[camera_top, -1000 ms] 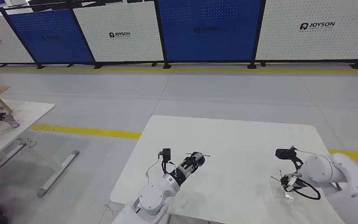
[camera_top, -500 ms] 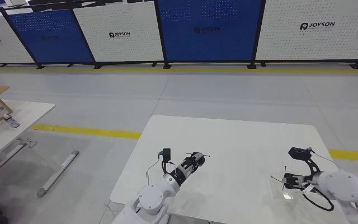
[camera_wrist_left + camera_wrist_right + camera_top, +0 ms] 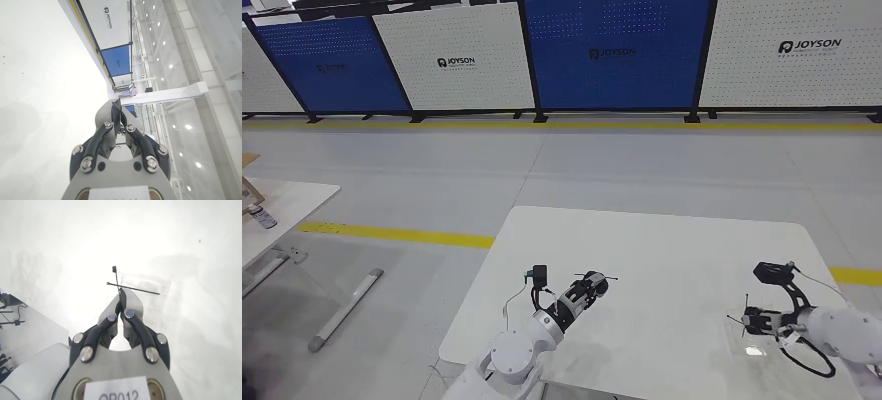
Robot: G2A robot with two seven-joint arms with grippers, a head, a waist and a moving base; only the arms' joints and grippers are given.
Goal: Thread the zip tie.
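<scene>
The zip tie [image 3: 116, 279] is clamped by its strap in the right gripper [image 3: 121, 295], whose jaws are fully closed. Its head end projects free past the fingertips, presumably to leave the locking slot accessible for threading. It is held over the edge of the clear sheet [image 3: 151, 283] on the table [image 3: 662, 250]. A 2nd zip tie [image 3: 136, 289] lies flat on that sheet, crossing beneath. Well apart from the sheet, the left gripper [image 3: 594, 283] is closed on a thin black strip [image 3: 612, 277], probably another tie held ready.
</scene>
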